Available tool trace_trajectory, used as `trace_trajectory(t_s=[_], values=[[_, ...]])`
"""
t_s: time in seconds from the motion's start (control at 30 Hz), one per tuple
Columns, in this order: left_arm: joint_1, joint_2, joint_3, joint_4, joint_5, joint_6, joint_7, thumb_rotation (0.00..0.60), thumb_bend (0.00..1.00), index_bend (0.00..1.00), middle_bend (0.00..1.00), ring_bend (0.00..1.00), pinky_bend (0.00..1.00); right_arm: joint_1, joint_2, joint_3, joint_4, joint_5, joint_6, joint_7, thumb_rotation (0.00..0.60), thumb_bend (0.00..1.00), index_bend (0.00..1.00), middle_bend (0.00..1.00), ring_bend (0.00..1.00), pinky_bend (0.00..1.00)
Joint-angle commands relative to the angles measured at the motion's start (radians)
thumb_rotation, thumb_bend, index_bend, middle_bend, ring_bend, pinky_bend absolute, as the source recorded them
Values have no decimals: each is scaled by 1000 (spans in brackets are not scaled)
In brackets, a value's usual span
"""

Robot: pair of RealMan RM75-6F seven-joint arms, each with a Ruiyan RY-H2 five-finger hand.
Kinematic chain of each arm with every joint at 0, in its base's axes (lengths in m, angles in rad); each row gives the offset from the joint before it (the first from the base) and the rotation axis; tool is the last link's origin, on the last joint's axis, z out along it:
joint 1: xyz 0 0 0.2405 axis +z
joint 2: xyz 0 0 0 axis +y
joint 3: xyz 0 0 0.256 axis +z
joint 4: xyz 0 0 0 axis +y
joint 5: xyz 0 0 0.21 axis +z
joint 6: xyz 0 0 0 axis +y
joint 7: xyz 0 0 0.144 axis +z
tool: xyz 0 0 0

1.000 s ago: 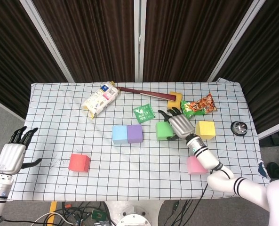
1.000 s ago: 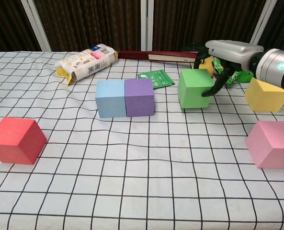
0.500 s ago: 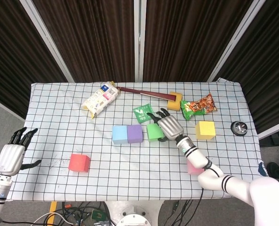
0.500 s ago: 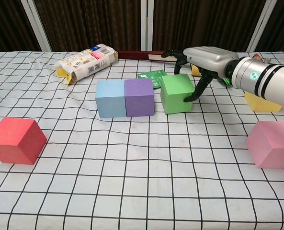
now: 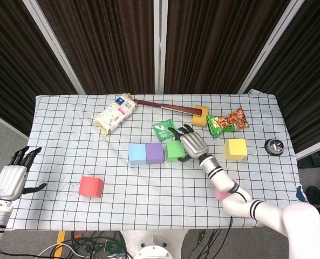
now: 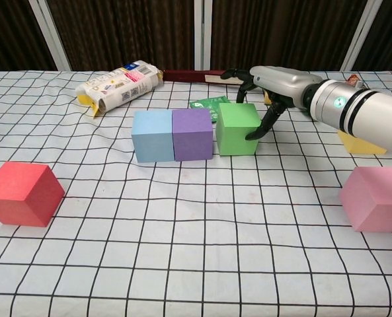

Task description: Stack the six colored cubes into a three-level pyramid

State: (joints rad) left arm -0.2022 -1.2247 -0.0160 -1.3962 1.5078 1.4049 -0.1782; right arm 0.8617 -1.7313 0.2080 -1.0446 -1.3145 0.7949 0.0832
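My right hand (image 6: 270, 82) pushed the green foam cube (image 6: 238, 129), thumb on its right face. The cube sat on the checked counter (image 6: 182, 251), just beside the purple foam cube (image 6: 193, 135), which touched the light blue foam cube (image 6: 153, 135). The red foam cube (image 6: 20, 193) lay near the front left, the pink foam cube (image 6: 374, 198) front right, the yellow foam cube (image 5: 236, 149) behind it. My left hand (image 5: 11, 181) hung off the counter's left edge, fingers apart, holding nothing
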Motion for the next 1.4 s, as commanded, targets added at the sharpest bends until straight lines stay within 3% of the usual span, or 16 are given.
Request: trace_trajectory(t_s=[0.03, 1.4], values=[[0, -1, -1, 1, 1, -2, -1, 600, 24, 79, 155, 13, 92, 2, -3, -2, -1, -3, 1, 6, 600, 134, 0, 551, 122, 0], [3, -3, -8, 16, 2, -20, -32, 600, 25, 79, 145, 13, 92, 26, -38, 3, 24, 20, -10, -11, 600, 153, 0, 549, 122, 0]])
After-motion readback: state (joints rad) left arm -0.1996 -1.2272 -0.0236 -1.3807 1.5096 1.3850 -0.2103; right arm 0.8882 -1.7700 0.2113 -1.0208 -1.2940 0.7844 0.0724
